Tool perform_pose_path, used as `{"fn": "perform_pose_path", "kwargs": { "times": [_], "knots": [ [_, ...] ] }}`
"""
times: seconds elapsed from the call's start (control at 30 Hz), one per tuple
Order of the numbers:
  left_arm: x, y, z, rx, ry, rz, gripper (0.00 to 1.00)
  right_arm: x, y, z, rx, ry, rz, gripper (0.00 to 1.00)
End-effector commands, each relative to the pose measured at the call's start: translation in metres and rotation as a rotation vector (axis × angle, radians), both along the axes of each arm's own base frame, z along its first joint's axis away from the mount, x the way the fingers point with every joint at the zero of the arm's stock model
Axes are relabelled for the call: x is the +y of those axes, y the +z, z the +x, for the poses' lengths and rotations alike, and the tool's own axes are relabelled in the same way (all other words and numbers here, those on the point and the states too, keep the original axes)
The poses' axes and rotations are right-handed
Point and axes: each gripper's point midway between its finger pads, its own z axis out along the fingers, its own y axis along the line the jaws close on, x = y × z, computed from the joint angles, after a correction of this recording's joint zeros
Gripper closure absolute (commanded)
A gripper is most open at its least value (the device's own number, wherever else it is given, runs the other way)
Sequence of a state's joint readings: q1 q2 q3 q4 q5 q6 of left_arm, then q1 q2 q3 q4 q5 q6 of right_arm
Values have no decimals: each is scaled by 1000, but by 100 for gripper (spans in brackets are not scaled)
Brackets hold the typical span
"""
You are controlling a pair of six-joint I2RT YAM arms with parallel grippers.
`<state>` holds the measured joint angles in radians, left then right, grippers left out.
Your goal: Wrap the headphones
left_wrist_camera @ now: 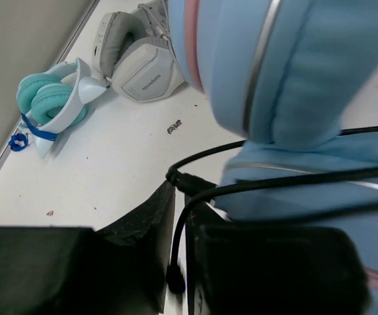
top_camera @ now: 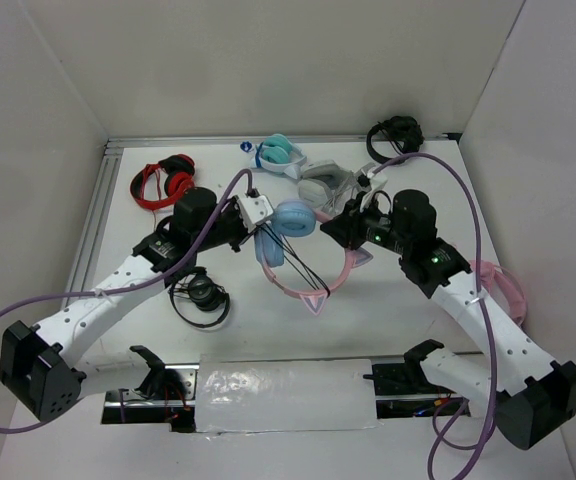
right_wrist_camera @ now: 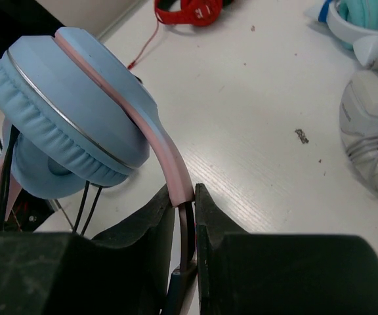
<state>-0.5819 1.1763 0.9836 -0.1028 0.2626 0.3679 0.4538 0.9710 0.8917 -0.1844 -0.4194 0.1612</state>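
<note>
The headphones point(top_camera: 293, 220), with a pink cat-ear headband and light blue ear cups, are held up over the middle of the table. My left gripper point(top_camera: 252, 211) is at their left, beside the cups, and is shut on the thin black cable point(left_wrist_camera: 176, 252), which runs between its fingers below the blue cup point(left_wrist_camera: 294, 65). The cable crosses the cups point(top_camera: 303, 262). My right gripper point(top_camera: 352, 226) is shut on the pink headband point(right_wrist_camera: 174, 167), with the blue cups point(right_wrist_camera: 77, 111) to its upper left. The jaw tips show in the left wrist view point(left_wrist_camera: 181, 197) and the right wrist view point(right_wrist_camera: 185, 193).
Red headphones point(top_camera: 163, 183) lie back left, a teal-and-white pair point(top_camera: 280, 153) and a grey-white pair point(top_camera: 326, 185) at the back, a black pair point(top_camera: 395, 135) back right, another black pair point(top_camera: 201, 295) under my left arm, an all-pink pair point(top_camera: 503, 285) at the right.
</note>
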Motion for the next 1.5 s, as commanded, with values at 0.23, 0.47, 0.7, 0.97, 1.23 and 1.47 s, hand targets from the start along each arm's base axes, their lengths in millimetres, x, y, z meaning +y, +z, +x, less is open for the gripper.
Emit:
{"fn": "perform_pose_path", "kwargs": {
  "times": [0.23, 0.47, 0.7, 0.97, 1.23, 1.47],
  "knots": [
    [-11, -1, 1, 12, -34, -67, 80, 21, 84, -28, -137, 168, 186, 100],
    [-14, -5, -29, 45, -130, -112, 50, 4, 91, 0, -129, -17, 207, 100],
    [-15, -15, -50, 68, -187, -163, 1, 4, 102, 0, -155, -8, 191, 100],
    [-10, -19, -44, 63, -136, -174, 0, 3, 102, -5, -121, 5, 179, 100],
    [0, -8, -18, 69, -40, -205, 1, 8, 92, -10, -63, 62, 168, 100],
    [12, 51, 10, 31, 38, -317, 1, 9, 71, -8, -26, 72, 123, 100]
  ]
}}
